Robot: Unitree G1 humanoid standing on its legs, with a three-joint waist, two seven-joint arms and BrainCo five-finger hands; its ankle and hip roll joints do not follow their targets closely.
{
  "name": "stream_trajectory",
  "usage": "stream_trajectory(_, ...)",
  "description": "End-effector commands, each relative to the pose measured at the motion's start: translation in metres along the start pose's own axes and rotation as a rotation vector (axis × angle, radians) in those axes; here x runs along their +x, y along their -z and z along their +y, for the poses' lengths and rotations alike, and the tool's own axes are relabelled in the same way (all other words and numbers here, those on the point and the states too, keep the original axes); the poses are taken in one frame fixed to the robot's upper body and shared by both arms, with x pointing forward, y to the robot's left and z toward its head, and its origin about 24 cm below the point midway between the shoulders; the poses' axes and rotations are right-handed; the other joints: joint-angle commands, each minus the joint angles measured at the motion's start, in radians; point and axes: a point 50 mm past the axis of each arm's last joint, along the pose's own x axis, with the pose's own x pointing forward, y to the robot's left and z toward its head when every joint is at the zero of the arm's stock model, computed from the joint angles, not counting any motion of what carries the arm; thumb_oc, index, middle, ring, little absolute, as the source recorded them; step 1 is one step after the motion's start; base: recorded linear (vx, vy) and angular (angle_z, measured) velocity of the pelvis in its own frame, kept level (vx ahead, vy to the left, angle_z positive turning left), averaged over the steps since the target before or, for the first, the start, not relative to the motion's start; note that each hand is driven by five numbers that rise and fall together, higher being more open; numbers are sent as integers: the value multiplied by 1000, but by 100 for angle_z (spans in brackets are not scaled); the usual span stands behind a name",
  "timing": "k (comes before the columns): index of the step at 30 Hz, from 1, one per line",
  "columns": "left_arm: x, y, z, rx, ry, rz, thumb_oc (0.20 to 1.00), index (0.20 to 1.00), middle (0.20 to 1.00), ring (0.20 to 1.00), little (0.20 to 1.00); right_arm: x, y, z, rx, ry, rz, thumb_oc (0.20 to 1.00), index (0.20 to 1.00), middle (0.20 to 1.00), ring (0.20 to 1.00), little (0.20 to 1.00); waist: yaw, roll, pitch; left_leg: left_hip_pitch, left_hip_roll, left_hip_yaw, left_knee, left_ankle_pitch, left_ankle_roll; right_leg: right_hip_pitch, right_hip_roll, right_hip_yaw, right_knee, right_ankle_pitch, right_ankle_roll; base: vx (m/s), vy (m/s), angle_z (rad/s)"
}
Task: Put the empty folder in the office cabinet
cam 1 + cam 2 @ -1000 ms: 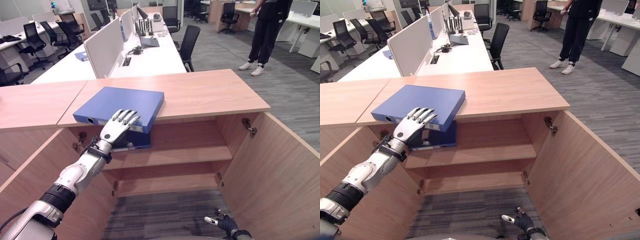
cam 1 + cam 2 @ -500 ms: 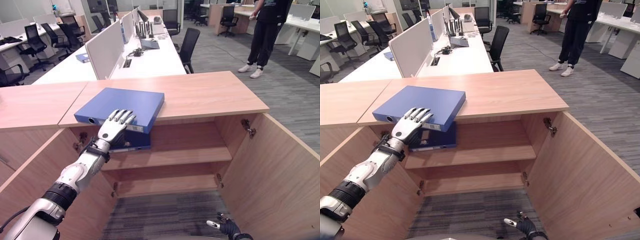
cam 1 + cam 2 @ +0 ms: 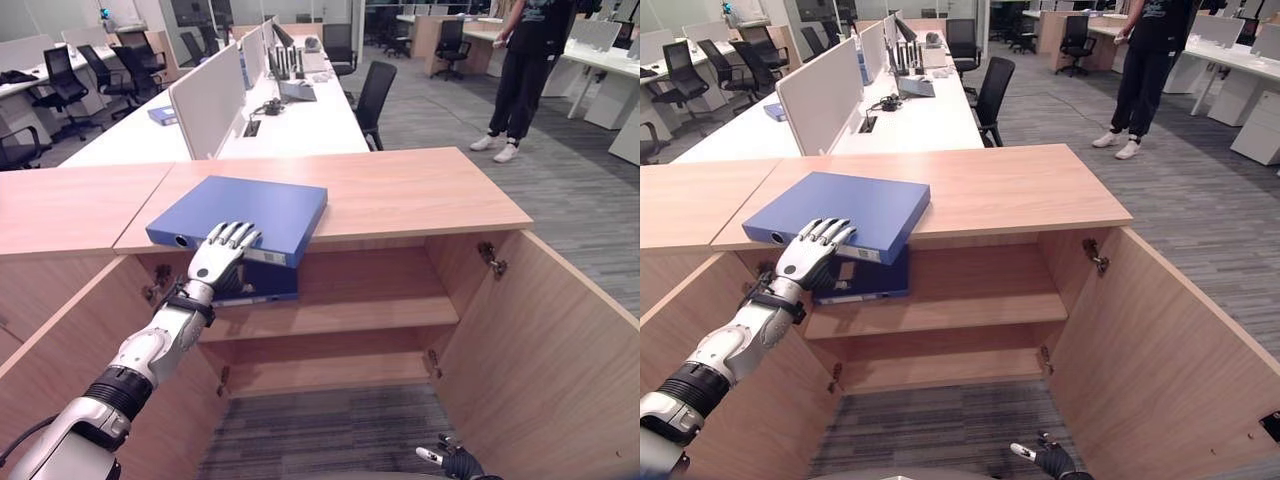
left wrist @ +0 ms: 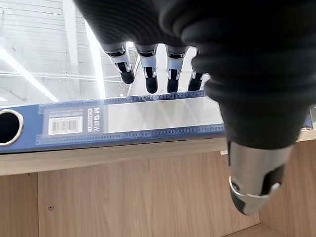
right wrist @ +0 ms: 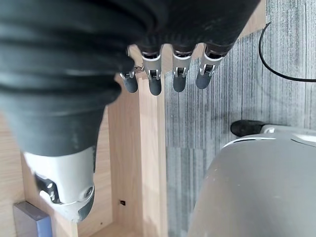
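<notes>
- The flat blue ring-binder folder (image 3: 240, 210) lies on the light wooden cabinet top (image 3: 400, 190), its spine overhanging the front edge above the open cabinet.
- The left hand (image 3: 222, 256) rests at the spine, fingers (image 4: 148, 79) straight over the folder's top and thumb (image 4: 254, 187) below, apart from it, not clamped.
- A second blue folder (image 3: 865, 280) lies on the upper shelf (image 3: 340, 315).
- The right hand (image 3: 1045, 460) hangs low over grey carpet, fingers relaxed, holding nothing.

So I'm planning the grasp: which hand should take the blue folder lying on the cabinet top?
Left. The left hand is at the front edge of the flat blue ring-binder folder on the wooden cabinet top, fingers over it. The right hand hangs low near the carpet, far from it.
</notes>
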Motion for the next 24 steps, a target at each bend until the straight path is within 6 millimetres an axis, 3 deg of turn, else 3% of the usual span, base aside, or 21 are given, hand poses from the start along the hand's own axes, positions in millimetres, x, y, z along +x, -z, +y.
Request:
stream_trajectory(1, 44, 18, 58, 27, -225, 64, 1000, 1000, 1000, 1000, 1000, 9, -24, 0, 29, 15, -62, 1000, 1000, 1000, 1000, 1000, -16, -19, 57, 35, 5, 16, 14, -74, -25, 82, -77, 23, 19, -152, 109, 0, 0, 0)
stream_trajectory(24, 58, 18, 68, 38, -251, 71, 1000, 1000, 1000, 1000, 1000, 10, -22, -5, 12, 38, -44, 1000, 1000, 1000, 1000, 1000, -30, -18, 54, 40, 7, 25, 14, -77, -23, 78, -77, 32, 22, -152, 111, 0, 0, 0)
